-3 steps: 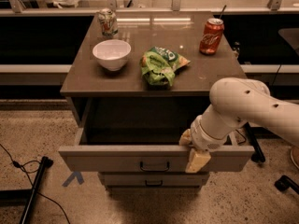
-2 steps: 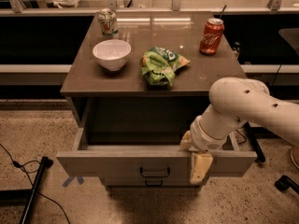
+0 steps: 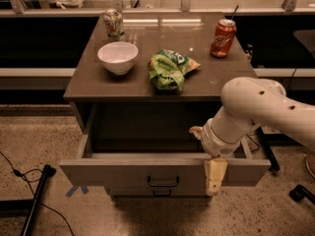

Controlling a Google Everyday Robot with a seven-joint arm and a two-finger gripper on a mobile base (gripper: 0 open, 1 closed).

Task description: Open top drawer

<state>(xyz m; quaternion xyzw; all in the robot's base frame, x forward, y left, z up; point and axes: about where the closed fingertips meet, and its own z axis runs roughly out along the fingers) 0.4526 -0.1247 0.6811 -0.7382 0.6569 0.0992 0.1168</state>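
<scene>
The top drawer (image 3: 118, 171) of the grey cabinet is pulled well out, and its dark grey interior (image 3: 147, 132) shows. Its flat front panel carries a small black pull handle (image 3: 163, 182) in the middle. My gripper (image 3: 215, 180) sits at the right part of the front panel, to the right of the handle. It straddles the panel's top edge, with one beige finger (image 3: 215, 173) hanging down the outside face. The white arm (image 3: 256, 107) reaches in from the right. A lower drawer (image 3: 162, 192) barely shows beneath the top one.
On the cabinet top (image 3: 88, 82) stand a white bowl (image 3: 118, 57), a green chip bag (image 3: 170, 69), a red soda can (image 3: 222, 38) and a green can (image 3: 113, 23). A black stand (image 3: 37, 195) and cable lie on the floor to the left. Dark shelving runs behind.
The drawer has slid further out towards the camera, and my gripper has moved with its front panel, a little lower in the frame.
</scene>
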